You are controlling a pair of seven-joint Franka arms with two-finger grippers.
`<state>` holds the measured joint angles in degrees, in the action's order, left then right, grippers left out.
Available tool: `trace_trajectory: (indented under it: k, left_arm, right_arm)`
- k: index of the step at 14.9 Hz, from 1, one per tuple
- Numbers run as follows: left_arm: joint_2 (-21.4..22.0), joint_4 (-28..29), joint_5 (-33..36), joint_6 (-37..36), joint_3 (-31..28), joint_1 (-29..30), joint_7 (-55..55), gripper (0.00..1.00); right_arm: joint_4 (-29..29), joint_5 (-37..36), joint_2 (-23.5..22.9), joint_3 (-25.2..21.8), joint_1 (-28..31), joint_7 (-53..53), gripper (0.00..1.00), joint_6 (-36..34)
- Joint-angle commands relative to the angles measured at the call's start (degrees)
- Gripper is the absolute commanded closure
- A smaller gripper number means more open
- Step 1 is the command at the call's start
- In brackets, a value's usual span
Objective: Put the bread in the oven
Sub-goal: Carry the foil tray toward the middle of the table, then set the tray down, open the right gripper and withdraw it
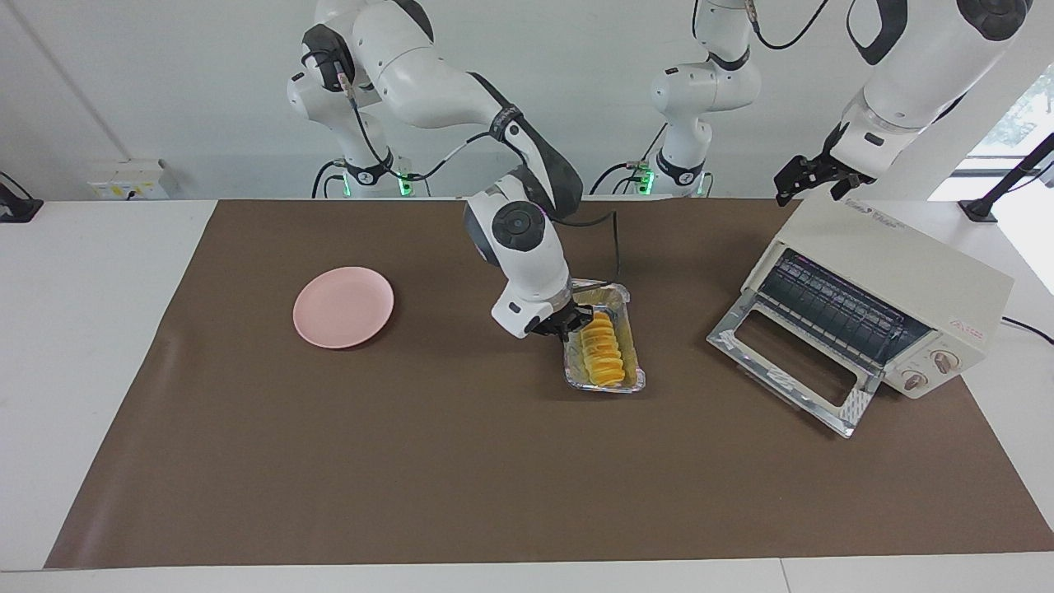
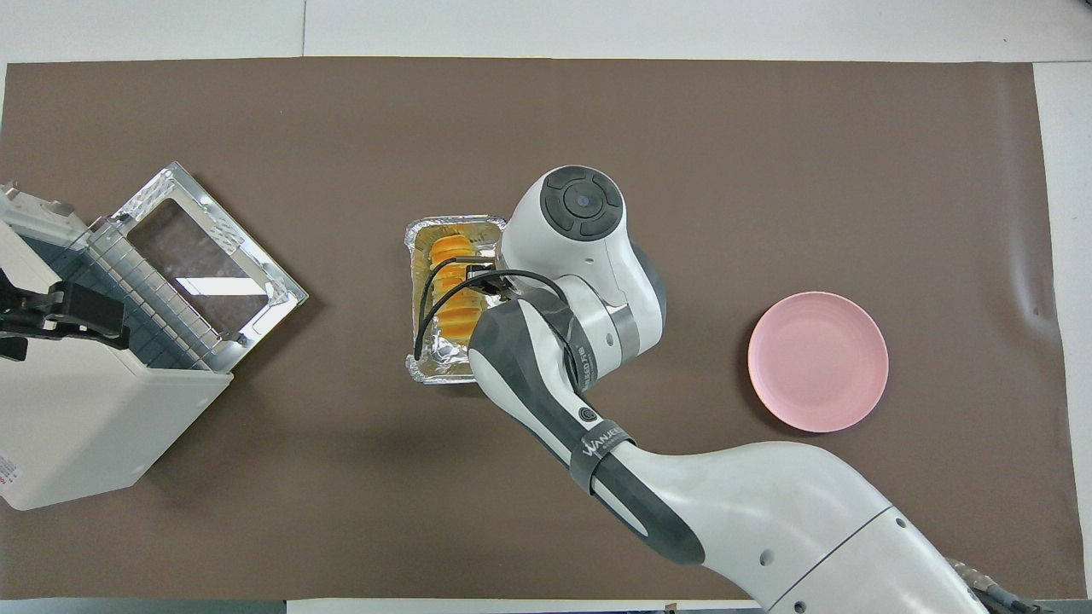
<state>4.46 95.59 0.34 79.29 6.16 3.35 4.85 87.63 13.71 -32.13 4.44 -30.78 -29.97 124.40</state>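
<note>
A yellow-orange loaf of bread [image 1: 600, 350] lies in a silver foil tray [image 1: 630, 380] near the middle of a brown mat [image 1: 412, 461], between a pink plate [image 1: 343, 306] toward the right arm's end of the table and a cream-white toaster oven [image 1: 893, 284] toward the left arm's end. The right arm reaches in from its base and bends down over the tray, its gripper [image 1: 568, 323] at the tray's edge on the plate's side, by the end of the loaf nearer the robots. The fingertips are closed together; they appear to pinch the tray's rim rather than the bread, though from this height the exact point of contact is hard to make out. In the overhead view the arm's wrist covers that side of the tray [image 2: 424, 369], leaving the bread [image 2: 450, 286] and the tray's rim on the oven's side in sight, with a black cable looping across them.

The oven [image 2: 77, 418] stands at an angle with its glass door [image 1: 795, 362] dropped flat onto the mat and the wire rack [image 1: 836, 309] showing inside. The left arm waits above the oven's top, its gripper [image 1: 815, 177] with fingers spread and holding nothing. The plate [image 2: 817, 360] is bare.
</note>
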Motion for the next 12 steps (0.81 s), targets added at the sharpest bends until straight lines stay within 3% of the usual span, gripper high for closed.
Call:
trace_trajectory:
  k: [1,7,12]
  left_arm:
    - [1.25,1.09,-1.13,0.96,0.08,0.69,-0.28,0.0]
    - [1.25,1.09,-1.14,0.96,0.08,0.69,-0.28,0.0]
    - [1.25,1.09,-1.14,0.96,0.08,0.69,-0.28,0.0]
  right_arm:
    - [3.6,1.41,2.77,-0.4,0.02,-0.53,0.01,1.72]
    - [1.84,1.5,3.12,-0.75,0.89,-0.88,0.0,-1.35]
    - [1.75,0.18,9.52,-1.71,8.17,1.05,0.0,-8.46]
